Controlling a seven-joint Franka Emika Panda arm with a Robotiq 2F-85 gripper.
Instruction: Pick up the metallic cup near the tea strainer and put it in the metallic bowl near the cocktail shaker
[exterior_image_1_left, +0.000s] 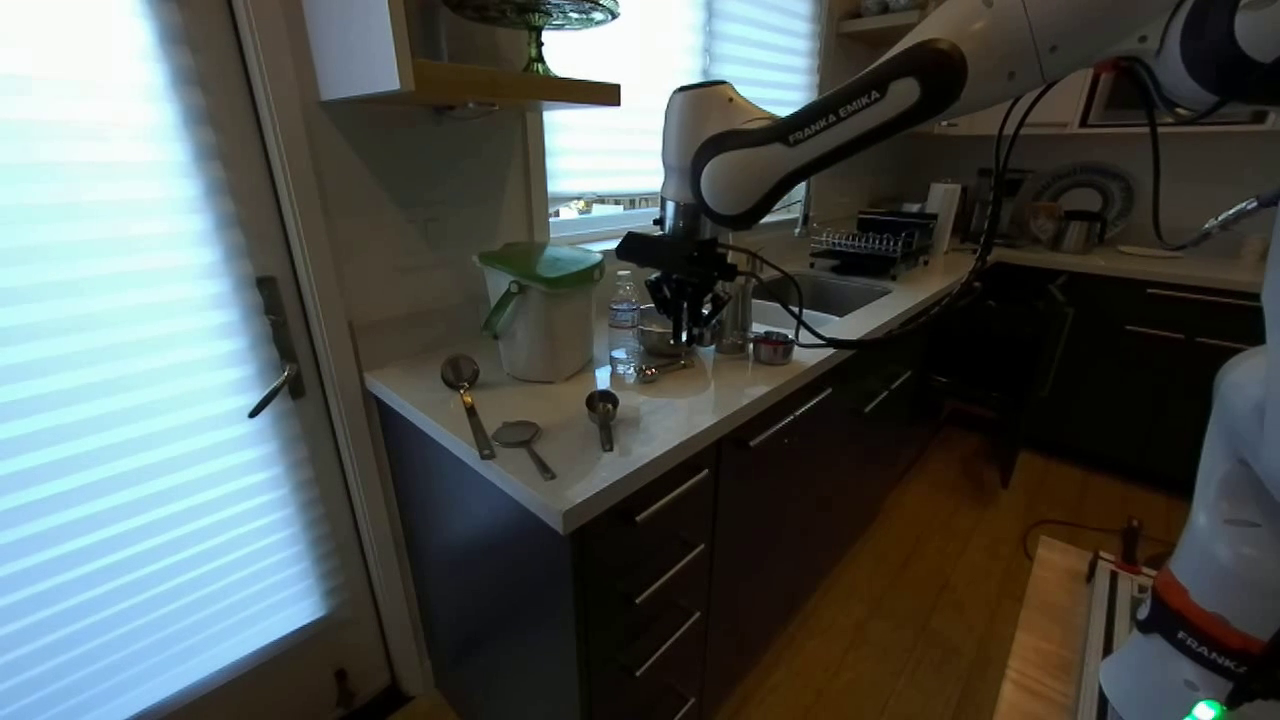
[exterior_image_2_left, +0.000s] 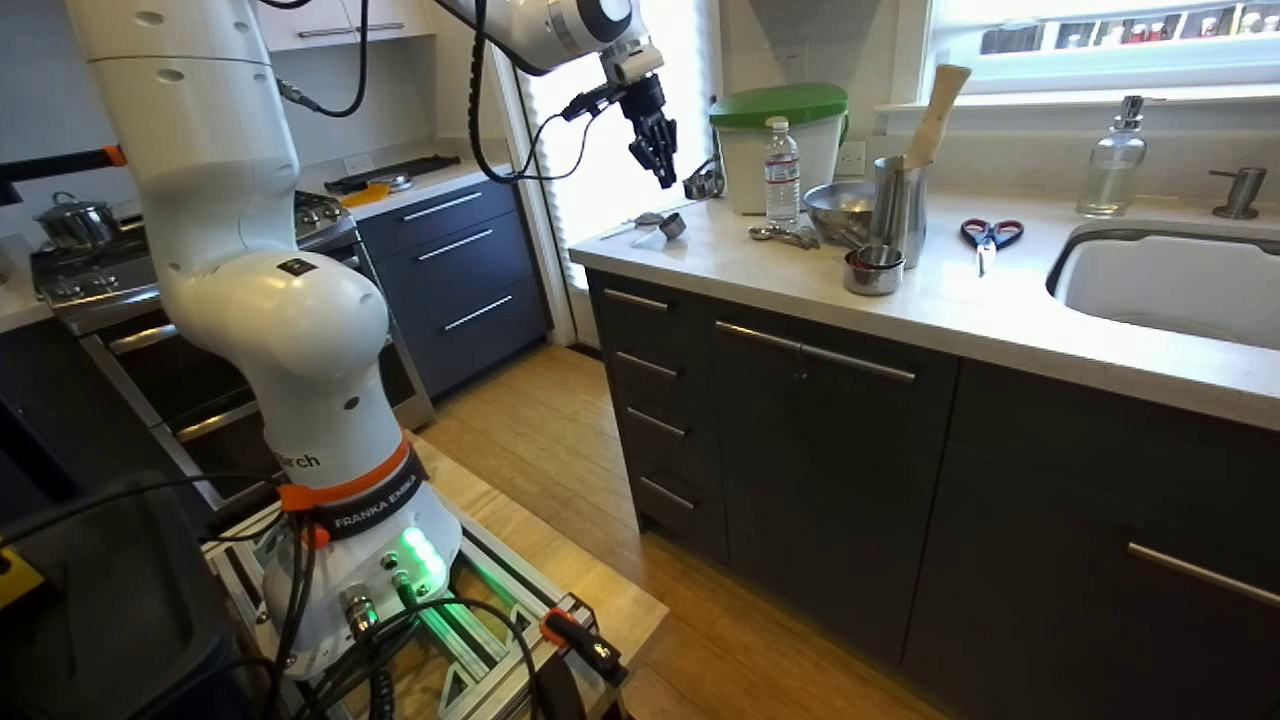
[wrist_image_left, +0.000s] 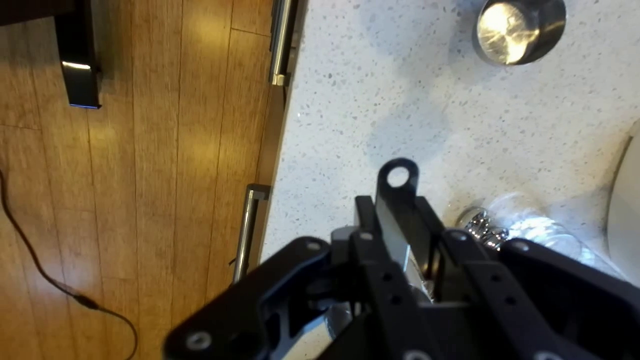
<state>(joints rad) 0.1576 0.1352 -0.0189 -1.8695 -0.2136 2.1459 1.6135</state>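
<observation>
Bowl (exterior_image_2_left: 838, 209) glossy metal, soap dispenser (exterior_image_2_left: 1112, 170) seemingly glass

The wrist view's top edge crops a steel cup (wrist_image_left: 522, 32); the gripper (wrist_image_left: 397, 206) hides most of the measuring cup (wrist_image_left: 401, 196) it grips. In an exterior view the cocktail shaker (exterior_image_2_left: 898, 220) hides the right side of the metallic bowl (exterior_image_2_left: 836, 210).
</observation>
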